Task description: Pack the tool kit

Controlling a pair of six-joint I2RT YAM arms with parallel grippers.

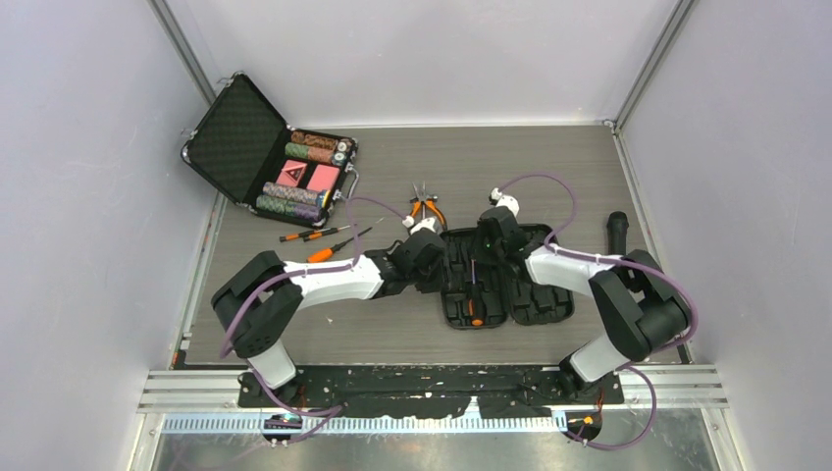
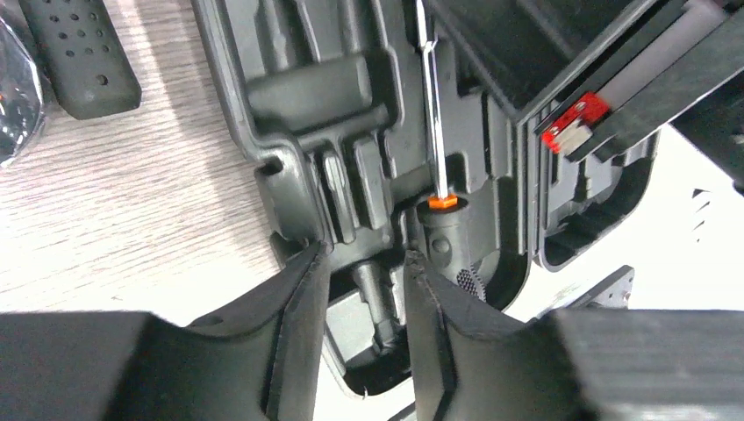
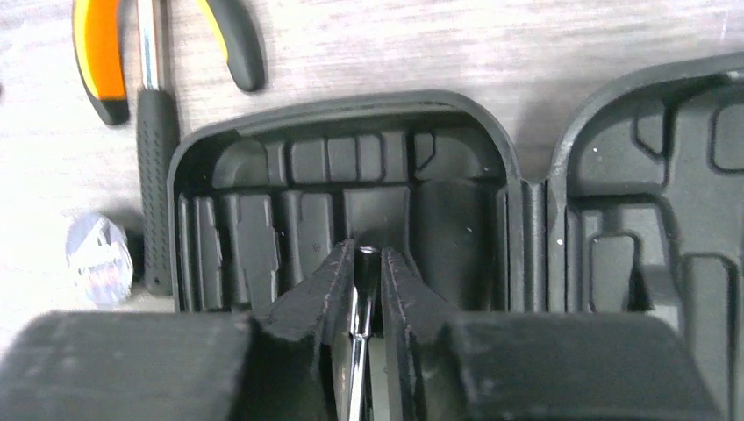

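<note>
My right fingers [image 3: 320, 294] are open around one screwdriver [image 3: 360, 303] in the case [image 3: 263, 167], left fingers [image 2: 303, 307] released; pliers [image 1: 425, 208] and other screwdrivers [image 1: 312, 235] lie outside.

Walled-in grey wood-grain table [image 1: 392, 339]
Plain pale walls [image 1: 78, 196] on three sides; metal frame posts [image 1: 183, 49] upper left and right; soft even light.

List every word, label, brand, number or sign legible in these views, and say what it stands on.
No words, brands or numbers are legible in any view.
Red card in the briefcase: a dark triangular sign, too small to read.
Poker chips: edge patterns only, too small to read.
Tool kit and screwdriver: no lettering shows.
</note>
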